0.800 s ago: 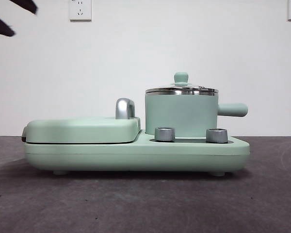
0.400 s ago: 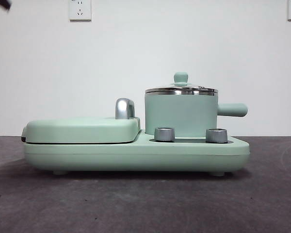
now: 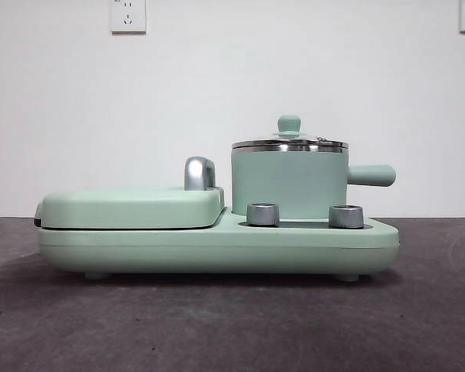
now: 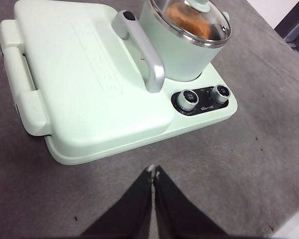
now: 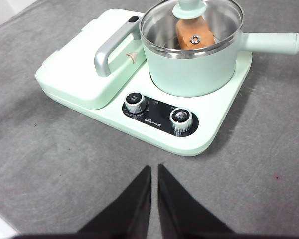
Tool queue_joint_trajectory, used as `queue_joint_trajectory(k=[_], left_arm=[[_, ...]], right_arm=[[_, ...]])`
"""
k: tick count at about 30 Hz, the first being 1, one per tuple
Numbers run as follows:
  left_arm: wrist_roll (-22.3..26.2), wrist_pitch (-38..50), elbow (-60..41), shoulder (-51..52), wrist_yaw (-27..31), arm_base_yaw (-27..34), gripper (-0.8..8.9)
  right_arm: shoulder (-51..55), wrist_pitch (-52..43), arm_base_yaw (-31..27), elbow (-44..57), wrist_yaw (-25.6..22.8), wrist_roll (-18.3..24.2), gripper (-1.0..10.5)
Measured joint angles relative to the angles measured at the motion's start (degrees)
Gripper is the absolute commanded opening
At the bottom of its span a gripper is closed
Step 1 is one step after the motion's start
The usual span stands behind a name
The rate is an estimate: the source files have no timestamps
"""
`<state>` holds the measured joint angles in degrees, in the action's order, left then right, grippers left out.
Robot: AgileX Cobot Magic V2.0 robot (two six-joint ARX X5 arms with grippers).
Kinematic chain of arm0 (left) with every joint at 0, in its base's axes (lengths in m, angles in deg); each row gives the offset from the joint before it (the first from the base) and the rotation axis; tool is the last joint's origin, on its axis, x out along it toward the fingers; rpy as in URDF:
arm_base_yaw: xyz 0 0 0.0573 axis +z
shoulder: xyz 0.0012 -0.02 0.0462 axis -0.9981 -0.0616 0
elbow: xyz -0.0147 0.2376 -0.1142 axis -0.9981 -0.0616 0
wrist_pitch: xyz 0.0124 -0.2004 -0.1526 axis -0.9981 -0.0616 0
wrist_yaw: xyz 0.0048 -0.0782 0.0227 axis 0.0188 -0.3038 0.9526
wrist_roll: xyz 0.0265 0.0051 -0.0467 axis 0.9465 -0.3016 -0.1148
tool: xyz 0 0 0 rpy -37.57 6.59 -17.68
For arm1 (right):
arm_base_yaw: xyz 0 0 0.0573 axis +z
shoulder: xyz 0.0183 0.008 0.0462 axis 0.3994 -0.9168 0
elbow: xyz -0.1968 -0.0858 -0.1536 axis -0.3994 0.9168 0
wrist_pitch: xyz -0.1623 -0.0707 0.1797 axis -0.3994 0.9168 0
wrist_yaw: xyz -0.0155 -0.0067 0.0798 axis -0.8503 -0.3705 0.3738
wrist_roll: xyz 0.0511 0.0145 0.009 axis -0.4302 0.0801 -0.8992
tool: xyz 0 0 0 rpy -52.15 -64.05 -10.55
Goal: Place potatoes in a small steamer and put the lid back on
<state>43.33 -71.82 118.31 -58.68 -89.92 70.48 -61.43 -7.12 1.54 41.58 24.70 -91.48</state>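
Front: mint-green cylindrical steamer pot (image 3: 289, 184) on its base, one clear glass steel-rimmed lid (image 3: 290, 142) seated — task looks done, nothing left but staying clear.

Left wrist: left gripper (image 4: 153, 172) jaws together, empty.

Right wrist: right gripper (image 5: 154, 169) nearly closed, empty — one orange-brown potato (image 5: 191, 34) inside under the lid, two dials.

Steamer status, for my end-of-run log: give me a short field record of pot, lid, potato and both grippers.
small steamer: on the cooker base, right of the griddle cover
lid: seated on the pot rim
potato: inside, seen through the glass
left gripper: shut, above the table, holding nothing
right gripper: shut, above the table, holding nothing
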Motion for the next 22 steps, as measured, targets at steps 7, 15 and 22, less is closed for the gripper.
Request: queue_joint_trajectory(k=[7,15,22], left_arm=[[-0.02,0.22,0.0,0.04,0.0,0.0,0.06],[11.13,11.74,-11.76,12.87,4.28,3.63,0.06],[12.61,33.27,-36.48,29.31,14.73,11.3,0.06]], right_arm=[[-0.02,-0.02,0.0,0.0,0.0,0.0,0.2],[-0.02,-0.02,0.0,0.0,0.0,0.0,0.2],[0.0,-0.04,0.0,0.0,-0.02,0.0,0.2]])
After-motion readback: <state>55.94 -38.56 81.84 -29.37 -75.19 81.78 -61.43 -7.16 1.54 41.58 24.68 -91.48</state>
